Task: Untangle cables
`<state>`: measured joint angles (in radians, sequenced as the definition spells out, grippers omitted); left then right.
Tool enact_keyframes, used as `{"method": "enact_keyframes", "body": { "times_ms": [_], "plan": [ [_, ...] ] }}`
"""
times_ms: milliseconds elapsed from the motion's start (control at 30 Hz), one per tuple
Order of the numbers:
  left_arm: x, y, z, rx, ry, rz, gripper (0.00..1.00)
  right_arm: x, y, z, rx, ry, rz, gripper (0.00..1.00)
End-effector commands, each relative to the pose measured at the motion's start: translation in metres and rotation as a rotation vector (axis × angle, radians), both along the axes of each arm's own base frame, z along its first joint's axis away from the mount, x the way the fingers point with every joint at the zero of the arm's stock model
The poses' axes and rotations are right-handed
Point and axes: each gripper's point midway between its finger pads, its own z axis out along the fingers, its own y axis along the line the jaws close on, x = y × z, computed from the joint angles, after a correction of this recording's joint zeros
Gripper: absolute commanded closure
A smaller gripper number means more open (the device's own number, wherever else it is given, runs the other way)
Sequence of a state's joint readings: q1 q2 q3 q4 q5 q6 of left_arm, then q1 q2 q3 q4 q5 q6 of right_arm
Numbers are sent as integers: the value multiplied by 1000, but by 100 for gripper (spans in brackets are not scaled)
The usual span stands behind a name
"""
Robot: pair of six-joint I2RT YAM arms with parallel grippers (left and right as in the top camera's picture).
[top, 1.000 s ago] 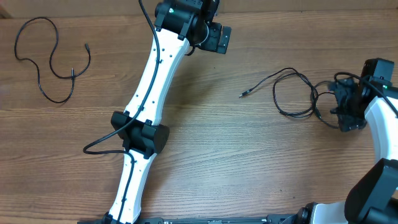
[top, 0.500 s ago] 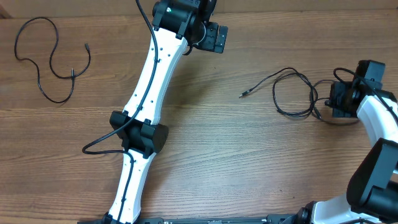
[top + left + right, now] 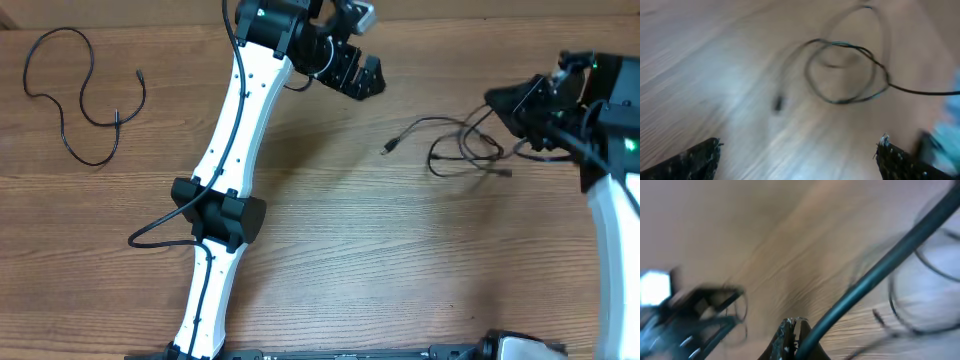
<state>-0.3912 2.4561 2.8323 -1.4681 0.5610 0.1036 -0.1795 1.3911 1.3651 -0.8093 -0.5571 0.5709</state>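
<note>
Brown wood covers the whole table [image 3: 400,270]. Closest to me, at 6 o'clock, the bottoms of both arms are cut off by the edge. The white left arm [image 3: 255,110] climbs from there toward 12 o'clock. A thick black wire [image 3: 160,236] loops out of its dark elbow. The right arm [image 3: 605,220] runs up the 3 o'clock side, half out of sight.

Farther in, toward 2 o'clock, are the tangled cables [image 3: 467,135]. They are a bunch of thin black loops, with one small plug [image 3: 388,150] poking out toward 9 o'clock. I cannot count how many cords are in the bunch. The right gripper [image 3: 794,332] sits at the bunch's 3 o'clock side, fingers pressed together on one strand. Its own camera is very blurry.

Away at 10 o'clock a lone cable [image 3: 116,120] lies in loose curls, well apart from everything. Farthest off, at 12 o'clock, the left gripper [image 3: 799,150] hangs with its fingers spread wide. Its camera is blurry too and shows the finger tips and a looped cable on the table.
</note>
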Motion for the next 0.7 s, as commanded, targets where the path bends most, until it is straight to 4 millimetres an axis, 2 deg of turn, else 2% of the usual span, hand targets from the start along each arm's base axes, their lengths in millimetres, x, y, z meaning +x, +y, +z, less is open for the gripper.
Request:
{"method": "enact_keyframes", "body": {
  "times_ms": [0, 200, 433, 533, 667],
  "plan": [
    [-35, -35, 25, -207, -56, -306, 0, -27, 27, 60, -79, -219, 157, 96],
    [-48, -54, 29, -231, -67, -357, 1, -60, 57, 95, 26, -319, 306, 96],
    [-60, -69, 28, -228, -63, -393, 0, -80, 68, 122, 23, -436, 378, 96],
    [-69, -78, 30, -241, -59, -420, 0, -74, 61, 125, -20, -460, 337, 94],
    [-78, -80, 24, -207, -78, -470, 0, -54, 33, 107, -119, -387, 169, 94]
  ]
}}
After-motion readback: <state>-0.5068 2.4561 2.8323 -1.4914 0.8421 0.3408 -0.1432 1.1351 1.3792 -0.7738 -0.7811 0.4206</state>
